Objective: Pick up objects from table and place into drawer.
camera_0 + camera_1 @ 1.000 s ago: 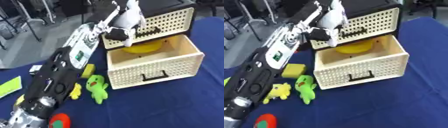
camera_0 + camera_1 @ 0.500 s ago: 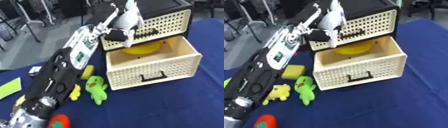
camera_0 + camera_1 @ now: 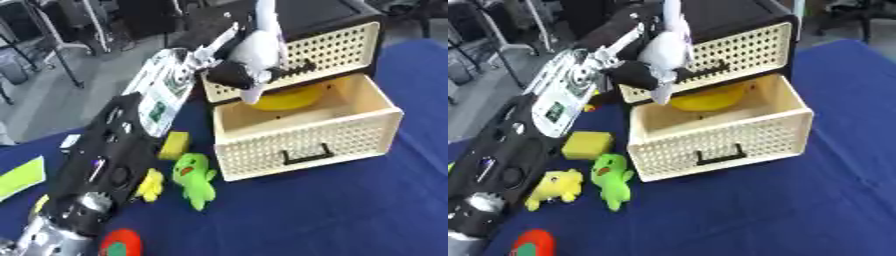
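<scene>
The cream perforated drawer (image 3: 308,144) stands pulled out of a black cabinet (image 3: 315,20). A yellow rounded object (image 3: 703,98) lies at its back. My left hand (image 3: 253,52), white and black, hangs over the drawer's back left corner, closed around a small white item. On the blue table (image 3: 350,215) left of the drawer lie a green plush toy (image 3: 609,179), a small yellow toy (image 3: 553,186), a yellow block (image 3: 588,144) and a red object (image 3: 531,243). My right hand is out of sight.
My left arm (image 3: 114,160) runs from the lower left corner up to the drawer, beside the toys. A shut cream drawer (image 3: 337,44) sits above the open one. A yellow-green flat piece (image 3: 19,175) lies at the left edge. Stands and chairs are beyond the table.
The left hand stays over the drawer's back left corner with hardly any shift. The yellow object in the drawer and the toys on the table have not moved.
</scene>
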